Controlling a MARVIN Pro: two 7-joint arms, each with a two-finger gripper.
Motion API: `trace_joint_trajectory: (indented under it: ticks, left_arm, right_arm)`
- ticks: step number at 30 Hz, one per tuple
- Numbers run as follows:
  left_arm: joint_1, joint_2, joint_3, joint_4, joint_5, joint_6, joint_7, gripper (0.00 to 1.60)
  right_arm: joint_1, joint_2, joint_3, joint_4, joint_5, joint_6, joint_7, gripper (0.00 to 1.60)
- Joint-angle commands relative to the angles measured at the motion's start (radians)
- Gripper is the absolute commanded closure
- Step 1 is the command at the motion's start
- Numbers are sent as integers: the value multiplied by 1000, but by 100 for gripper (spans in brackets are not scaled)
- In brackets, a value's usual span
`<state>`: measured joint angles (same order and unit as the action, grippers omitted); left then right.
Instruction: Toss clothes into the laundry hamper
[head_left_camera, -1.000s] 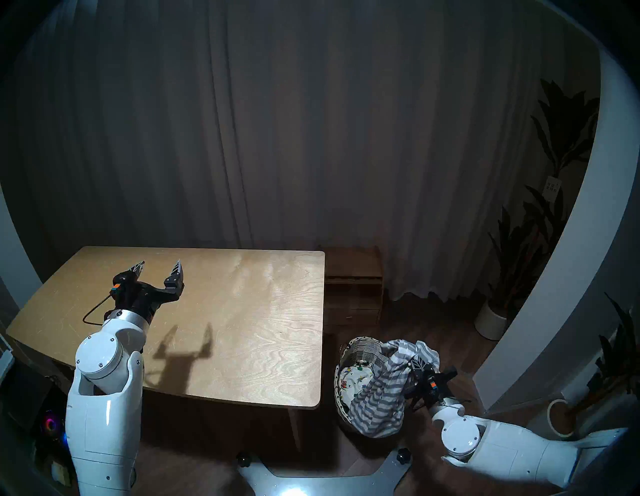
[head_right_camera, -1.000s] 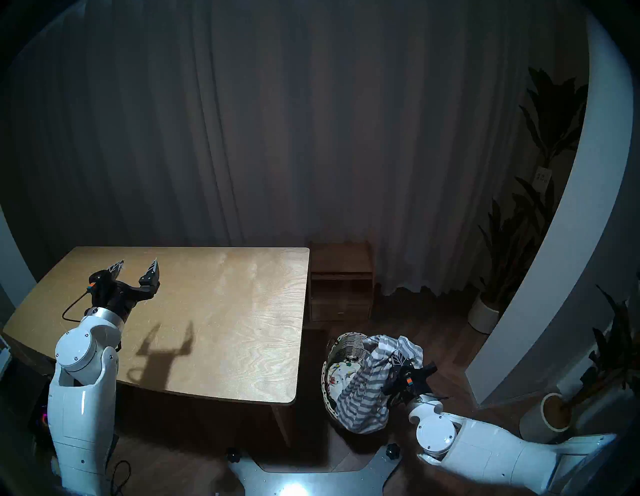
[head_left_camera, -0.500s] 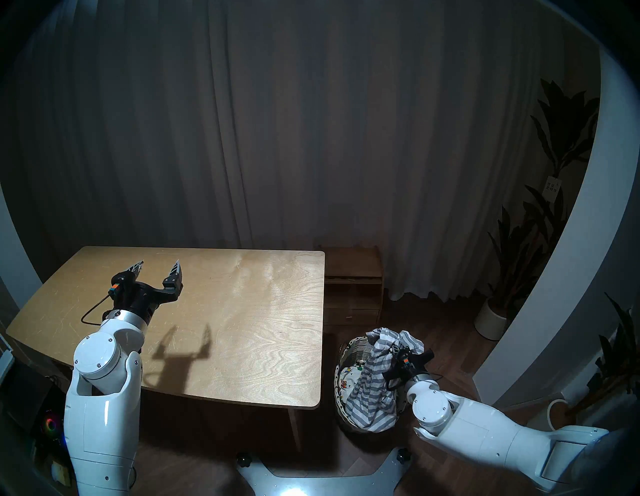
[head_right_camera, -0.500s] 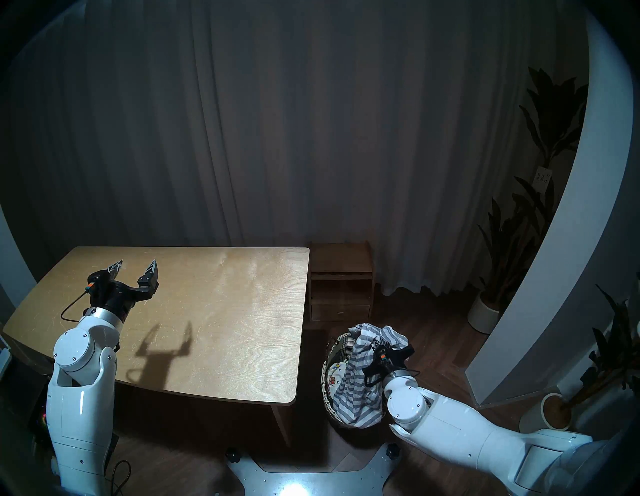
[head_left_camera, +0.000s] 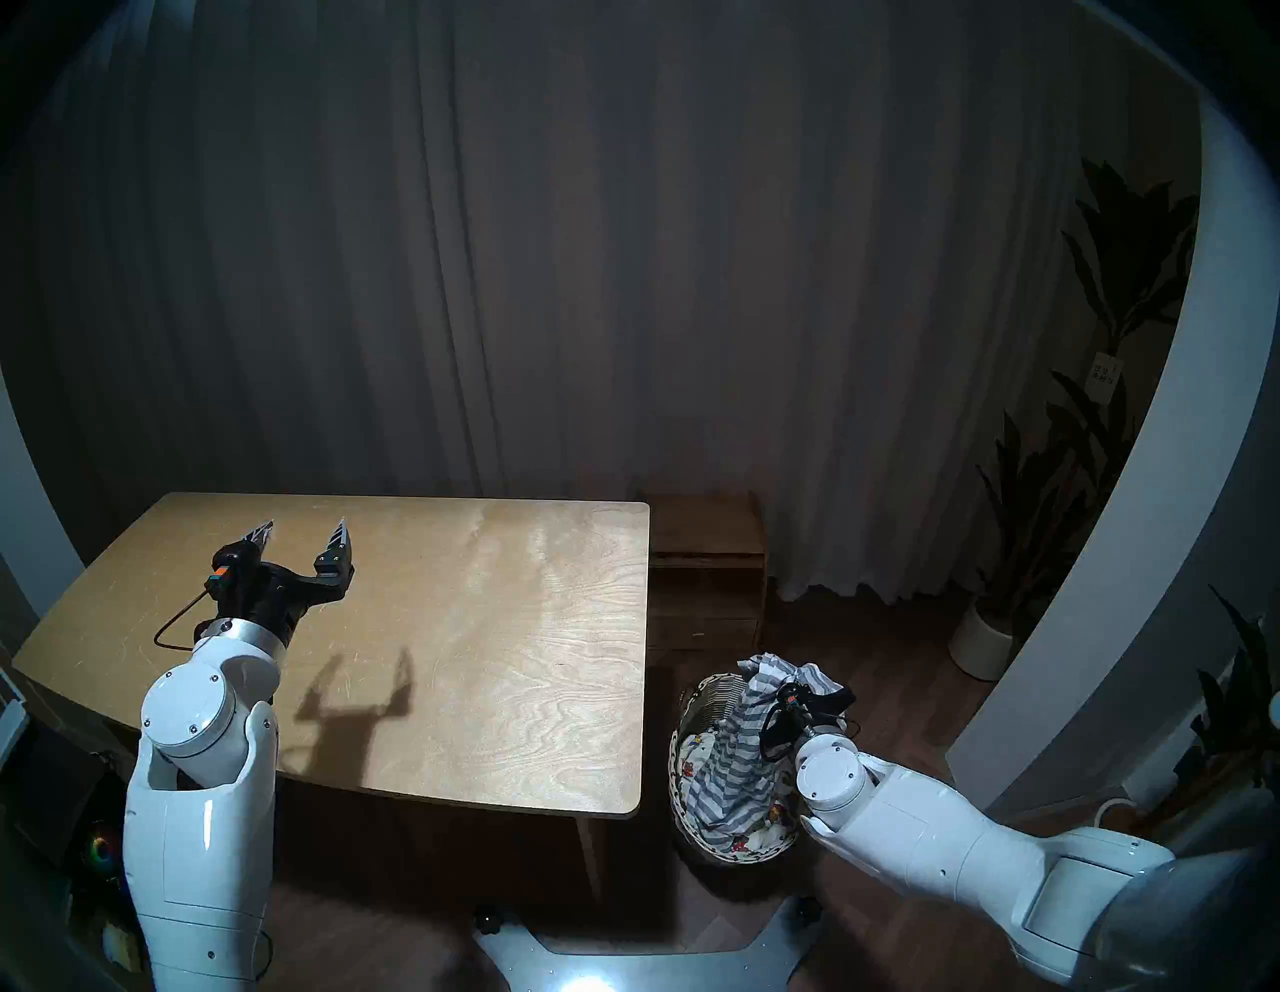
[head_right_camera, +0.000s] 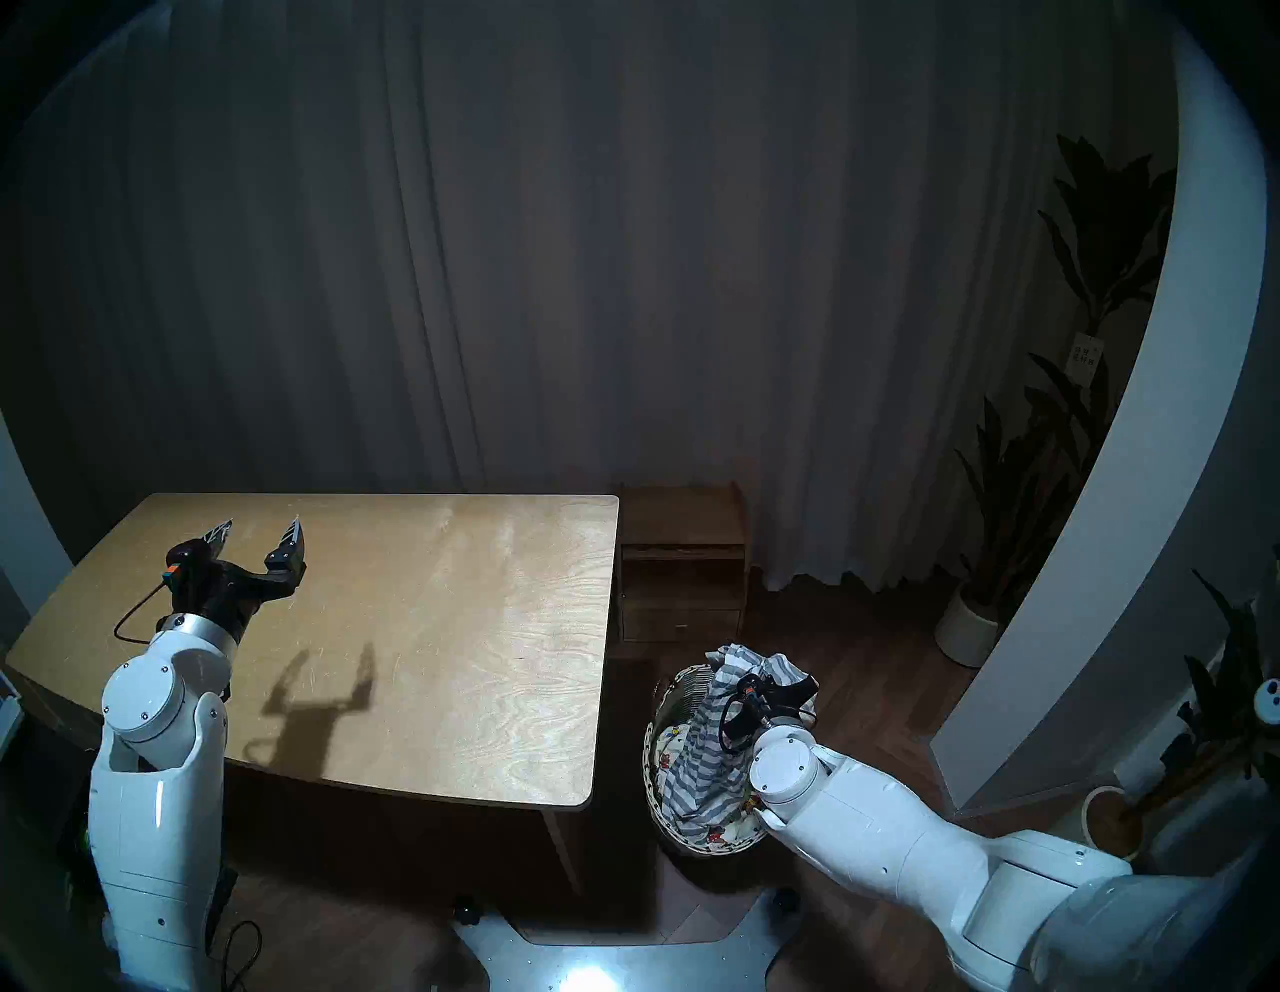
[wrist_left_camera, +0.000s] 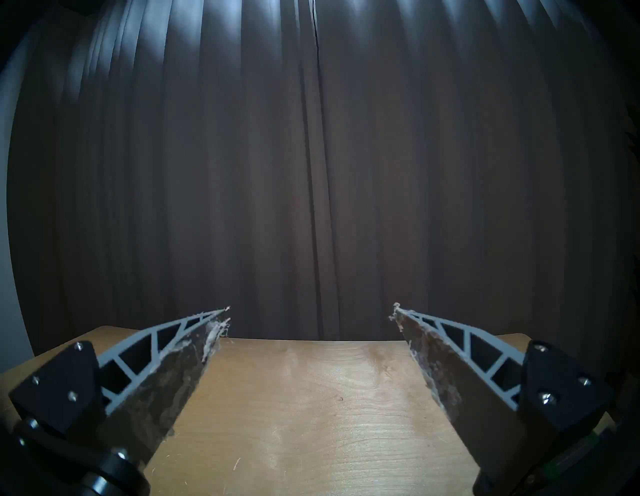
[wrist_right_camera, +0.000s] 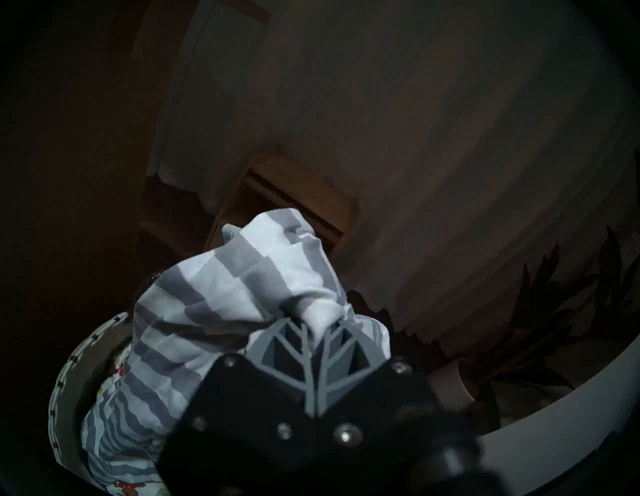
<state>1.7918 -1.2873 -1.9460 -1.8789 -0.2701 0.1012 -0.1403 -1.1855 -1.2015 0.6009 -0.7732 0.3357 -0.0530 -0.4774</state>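
Right wrist view: right gripper (wrist_right_camera: 317, 332) pinched tight on a bunched fold of the grey-and-white striped garment (wrist_right_camera: 221, 304), hem trailing down into the laundry hamper (wrist_right_camera: 62, 377) at 7 o'clock. Head view: striped cloth draped over the hamper's 3 o'clock rim, cream bear-print garment (head_left_camera: 692, 758) already inside. Navy garment not made out. Left gripper (head_left_camera: 303, 532) spread wide, empty, above the tabletop (head_left_camera: 499, 658). Risk, as a guess: release too near the rim, cloth sliding out onto the floor; fabric snagging on the fingers at opening.
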Motion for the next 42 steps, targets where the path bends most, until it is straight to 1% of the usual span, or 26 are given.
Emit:
trace_joint_trajectory:
  ticks: [1, 2, 3, 4, 8, 9, 10, 11, 14, 20, 21, 23, 24, 25, 26, 27, 30, 32, 33, 34, 35, 36, 37, 40, 41, 42]
  left_arm:
    - [-29, 5, 17, -11, 6, 2, 6, 0]
    - [-30, 5, 19, -10, 8, 2, 8, 0]
    - [-30, 5, 19, -10, 8, 2, 8, 0]
    - [-32, 7, 22, -8, 11, 3, 13, 0]
    - [-34, 8, 24, -6, 14, 4, 19, 0]
    - [-34, 9, 25, -5, 16, 4, 21, 0]
    - [-34, 9, 25, -5, 17, 4, 24, 0]
    - [-33, 10, 24, -5, 19, 4, 27, 0]
    - [-32, 12, 20, -5, 22, 4, 34, 0]
    - [-29, 13, 16, -6, 26, 5, 40, 0]
    - [-27, 12, 15, -7, 28, 6, 43, 0]
    - [-25, 11, 12, -9, 28, 5, 45, 0]
    - [-24, 10, 8, -13, 28, 4, 48, 0]
    - [-22, 9, 7, -16, 28, 3, 49, 0]
    - [-22, 9, 7, -16, 28, 3, 49, 0]
    - [-21, 8, 6, -18, 26, 2, 50, 0]
    - [-25, 4, 21, -20, 27, 0, 47, 0]
    - [-29, 3, 35, -20, 29, -1, 45, 0]
    - [-31, 2, 47, -20, 31, -1, 45, 0]
    - [-32, 1, 53, -19, 31, -1, 45, 0]
    - [-32, 1, 53, -19, 31, -1, 45, 0]
    - [-31, 1, 64, -18, 31, -1, 44, 0]
    - [-31, 1, 64, -18, 31, -1, 44, 0]
    - [-30, 1, 80, -18, 31, -1, 40, 0]
    - [-30, 1, 87, -20, 31, -3, 36, 0]
    - [-29, 0, 92, -21, 32, -3, 34, 0]
  right_arm:
    - [59, -117, -25, 103, -17, 8, 2, 160]
    - [64, -130, -28, 121, -19, 11, 4, 160]
    - [64, -130, -28, 121, -19, 11, 4, 160]
    - [72, -149, -35, 149, -22, 16, 8, 160]
    - [84, -175, -42, 190, -24, 25, 13, 160]
    - [88, -183, -42, 205, -24, 28, 12, 137]
    - [94, -191, -43, 221, -24, 29, 15, 26]
    - [101, -199, -37, 242, -18, 29, 16, 0]
    - [122, -208, -29, 285, -13, 26, 23, 0]
    - [142, -216, -12, 340, -6, 7, 26, 0]
    - [149, -220, 0, 365, 2, -9, 26, 0]
    - [156, -219, 21, 380, 20, -32, 26, 0]
    - [168, -214, 54, 384, 48, -66, 19, 0]
    - [176, -208, 75, 376, 65, -91, 9, 0]
    - [176, -208, 75, 376, 65, -91, 9, 0]
    - [184, -202, 90, 367, 76, -108, 1, 0]
    - [226, -179, 136, 313, 103, -155, -38, 0]
    - [245, -156, 163, 274, 105, -185, -63, 0]
    - [276, -137, 190, 251, 114, -233, -85, 0]
    - [263, -127, 210, 233, 110, -228, -96, 0]
    - [263, -127, 210, 233, 110, -228, -96, 0]
    - [287, -107, 232, 201, 113, -265, -116, 0]
    - [287, -107, 232, 201, 113, -265, -116, 0]
    - [315, -89, 264, 158, 112, -310, -139, 0]
    - [347, -82, 268, 137, 113, -342, -148, 0]
    - [333, -80, 280, 131, 109, -340, -155, 0]
